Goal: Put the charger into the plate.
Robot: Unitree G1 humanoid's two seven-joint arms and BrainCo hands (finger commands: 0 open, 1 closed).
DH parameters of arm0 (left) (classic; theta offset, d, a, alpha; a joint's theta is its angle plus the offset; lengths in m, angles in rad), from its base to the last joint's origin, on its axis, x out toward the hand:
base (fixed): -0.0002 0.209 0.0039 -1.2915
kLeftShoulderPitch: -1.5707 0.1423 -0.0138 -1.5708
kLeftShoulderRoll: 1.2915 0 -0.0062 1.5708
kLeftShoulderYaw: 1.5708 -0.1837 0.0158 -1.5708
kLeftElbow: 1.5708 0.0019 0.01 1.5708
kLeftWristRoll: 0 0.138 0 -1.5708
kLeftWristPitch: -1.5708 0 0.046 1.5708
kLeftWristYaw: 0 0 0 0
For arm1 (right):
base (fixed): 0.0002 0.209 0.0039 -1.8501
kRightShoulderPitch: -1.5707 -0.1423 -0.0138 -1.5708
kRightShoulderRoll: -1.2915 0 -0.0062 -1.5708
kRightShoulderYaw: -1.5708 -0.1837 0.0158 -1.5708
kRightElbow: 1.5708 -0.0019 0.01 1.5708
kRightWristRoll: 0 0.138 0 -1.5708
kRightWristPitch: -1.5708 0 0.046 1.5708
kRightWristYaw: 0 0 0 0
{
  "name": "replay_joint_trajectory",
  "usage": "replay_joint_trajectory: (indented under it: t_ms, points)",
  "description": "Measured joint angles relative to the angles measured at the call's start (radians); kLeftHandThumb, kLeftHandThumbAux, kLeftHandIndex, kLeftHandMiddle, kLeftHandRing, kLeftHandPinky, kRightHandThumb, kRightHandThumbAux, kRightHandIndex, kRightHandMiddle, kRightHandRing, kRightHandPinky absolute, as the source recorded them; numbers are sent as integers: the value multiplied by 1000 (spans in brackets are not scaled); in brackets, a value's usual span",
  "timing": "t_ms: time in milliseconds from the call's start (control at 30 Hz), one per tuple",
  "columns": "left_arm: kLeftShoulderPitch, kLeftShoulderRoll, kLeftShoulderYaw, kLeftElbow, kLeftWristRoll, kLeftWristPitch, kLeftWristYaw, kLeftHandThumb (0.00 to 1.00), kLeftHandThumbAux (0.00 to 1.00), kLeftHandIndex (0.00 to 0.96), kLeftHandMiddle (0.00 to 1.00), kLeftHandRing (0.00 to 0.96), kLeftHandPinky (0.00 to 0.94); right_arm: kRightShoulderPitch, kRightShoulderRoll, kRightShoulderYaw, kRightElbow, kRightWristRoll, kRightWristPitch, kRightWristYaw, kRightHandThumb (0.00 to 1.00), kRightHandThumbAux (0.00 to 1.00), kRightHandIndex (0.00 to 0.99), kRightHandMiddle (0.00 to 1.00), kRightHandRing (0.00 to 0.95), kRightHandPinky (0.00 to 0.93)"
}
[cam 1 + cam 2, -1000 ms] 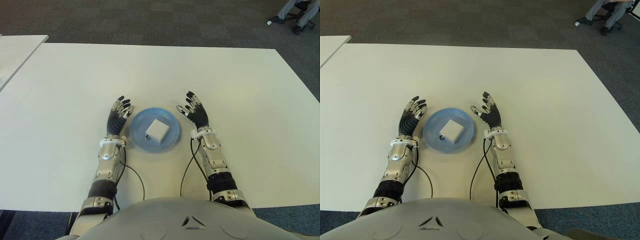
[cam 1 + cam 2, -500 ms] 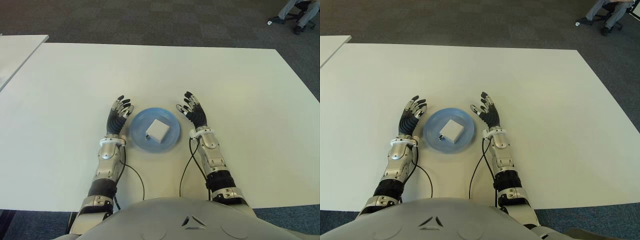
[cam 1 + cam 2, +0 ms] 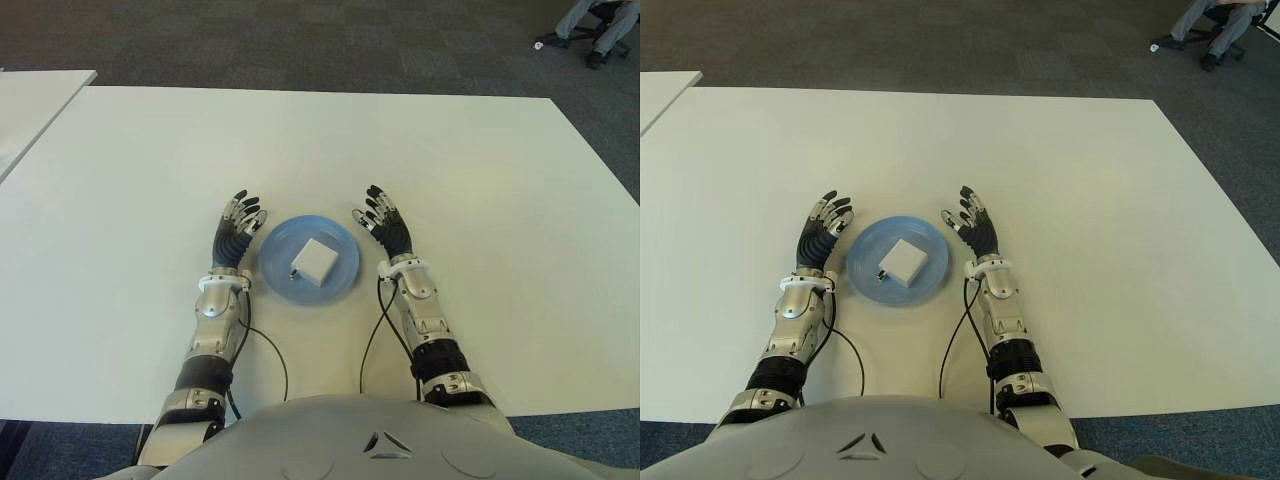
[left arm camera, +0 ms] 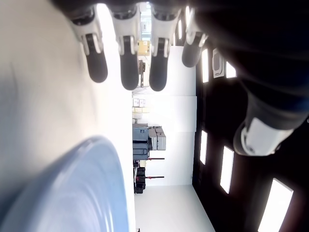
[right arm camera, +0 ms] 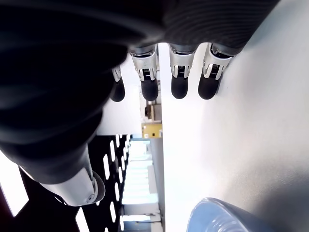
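Charger (image 3: 312, 261) sits in our plate (image 3: 345, 282); the job looks done.
Our left hand (image 3: 236, 238) and right hand (image 3: 385, 225) flank the plate on the bench (image 3: 450, 170), fingers spread, holding nothing, clear of it.

Glossy plate (image 3: 340, 280), matt smooth table (image 3: 300, 150)
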Motion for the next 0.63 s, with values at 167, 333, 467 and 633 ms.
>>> replay_joint_trajectory:
  t_ms: [167,333,467,633]
  points:
    - [-1,0,0,2,-1,-3,0,0,557,127,223,226,228,-11,-7,0,18,-2,-8,-1,0,697,94,89,71,81]
    - [-2,0,1,5,-1,-7,0,0,559,125,223,224,218,-21,-18,-10,34,-2,-15,-1,0,697,97,100,77,73]
    - [-3,0,1,7,-2,-10,0,0,562,123,218,218,218,-37,-29,-19,65,-1,-26,1,0,687,93,108,78,60]
    - [-3,-1,1,8,-3,-11,0,0,567,122,215,215,221,-56,-41,-29,95,0,-37,1,0,677,89,111,77,56]
